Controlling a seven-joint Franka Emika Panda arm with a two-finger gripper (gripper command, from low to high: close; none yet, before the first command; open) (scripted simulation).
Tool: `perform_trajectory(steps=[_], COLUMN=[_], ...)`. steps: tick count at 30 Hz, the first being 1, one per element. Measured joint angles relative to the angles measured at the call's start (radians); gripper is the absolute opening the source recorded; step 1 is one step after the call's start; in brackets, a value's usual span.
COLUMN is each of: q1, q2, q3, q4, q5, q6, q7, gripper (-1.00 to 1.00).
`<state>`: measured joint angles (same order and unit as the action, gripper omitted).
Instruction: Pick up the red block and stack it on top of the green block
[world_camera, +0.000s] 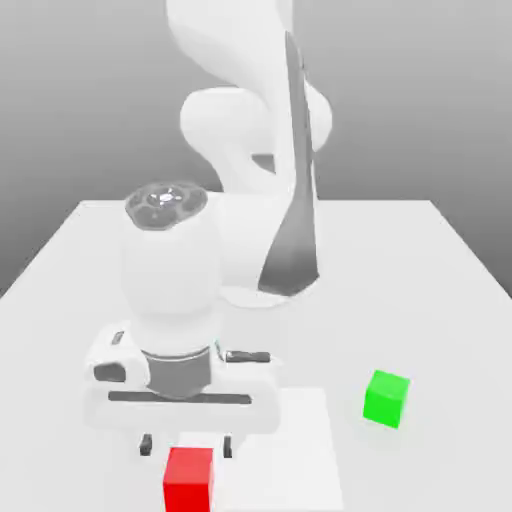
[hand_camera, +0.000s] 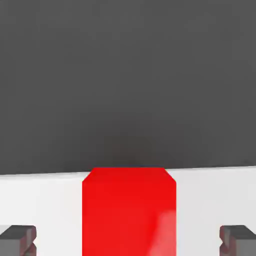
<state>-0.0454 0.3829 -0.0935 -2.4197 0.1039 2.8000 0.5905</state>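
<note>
The red block (world_camera: 189, 478) is a small bright red cube resting on the white table near its front edge. My gripper (world_camera: 187, 445) hangs just above and behind it, open, its two dark fingertips (world_camera: 147, 444) spread wider than the cube. In the hand view the red block (hand_camera: 129, 212) lies centred between the fingertips (hand_camera: 17, 239), which stand apart from its sides. The green block (world_camera: 386, 398) sits on the table off to the exterior view's right, well apart from the red one.
The white table (world_camera: 420, 280) stretches back to the arm's base (world_camera: 255, 290) in the middle. A paler square patch (world_camera: 290, 450) marks the surface beside the red block. The front edge (hand_camera: 210, 172) of the table lies close to the cube.
</note>
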Motion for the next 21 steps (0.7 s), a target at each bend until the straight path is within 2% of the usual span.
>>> perform_trajectory(steps=[1,7,13,21], q1=[-0.004,-0.006,0.016,0.189], q2=[0.019,0.029,-0.14,-0.314], q3=[0.005,0.008,-0.015,0.127], q4=[0.003,0.004,-0.027,-0.176], q5=[0.004,0.006,-0.038,0.015], q6=[0.016,0.023,-0.114,-0.135], q7=[-0.003,-0.004,0.036,0.269], gripper=[-1.0,-1.0,-1.0,-1.0])
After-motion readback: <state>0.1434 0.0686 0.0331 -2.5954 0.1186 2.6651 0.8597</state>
